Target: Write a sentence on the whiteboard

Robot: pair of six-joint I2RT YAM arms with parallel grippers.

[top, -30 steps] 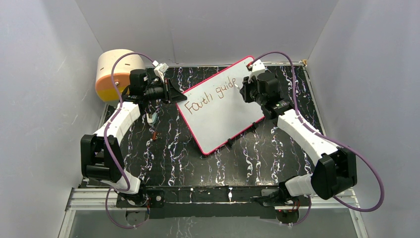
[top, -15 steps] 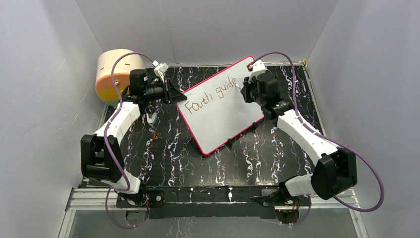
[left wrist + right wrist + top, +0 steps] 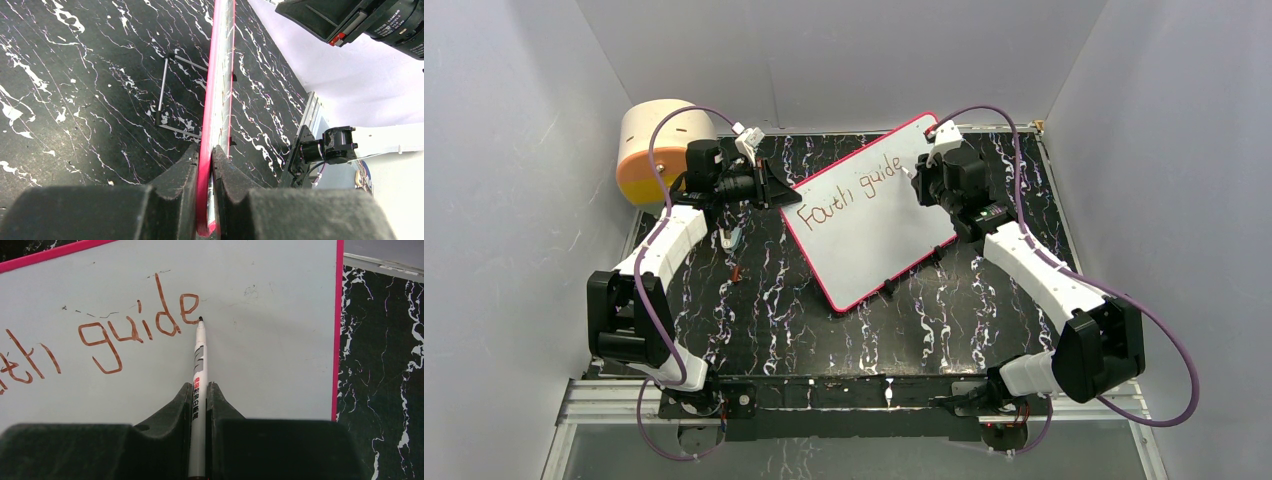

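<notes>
Drum (image 3: 656, 150): a round tan-and-orange drum stands at the far left corner, behind the left arm and well apart from the board.

Table (image 3: 764, 310): black with white marbling; it carries the board.

Left claw (image 3: 774, 188): it sits at the board's left edge. In the left wrist view (image 3: 205, 150) the two fingers are nearly closed, pinching the pink-red frame between them, one pad on each face.

Whiteboard (image 3: 874, 235): it sits diagonally across the middle of the table, with its far corner toward the back wall. The left wrist view sees it edge-on (image 3: 218, 75), running straight away from the claw. It fills most of the right wrist view (image 3: 280, 340).

Wire stand (image 3: 162, 92): thin metal, on the table just beside the board's edge.

Sentence (image 3: 849, 190): one line of brownish-red handwriting across the upper half of the board, reading roughly "Faith guide". It starts close to the left claw and ends just in front of the right claw. The right wrist view shows "guide" clearly (image 3: 135, 332).

Marker (image 3: 199, 370): a white barrel with a dark tip that lies right beside the last "e". Contact with the board cannot be told.

Right claw (image 3: 921, 180): it is over the board's far right part. Its fingers are closed tight on the marker barrel (image 3: 199, 390), and the writing lies ahead of it and to its left.
</notes>
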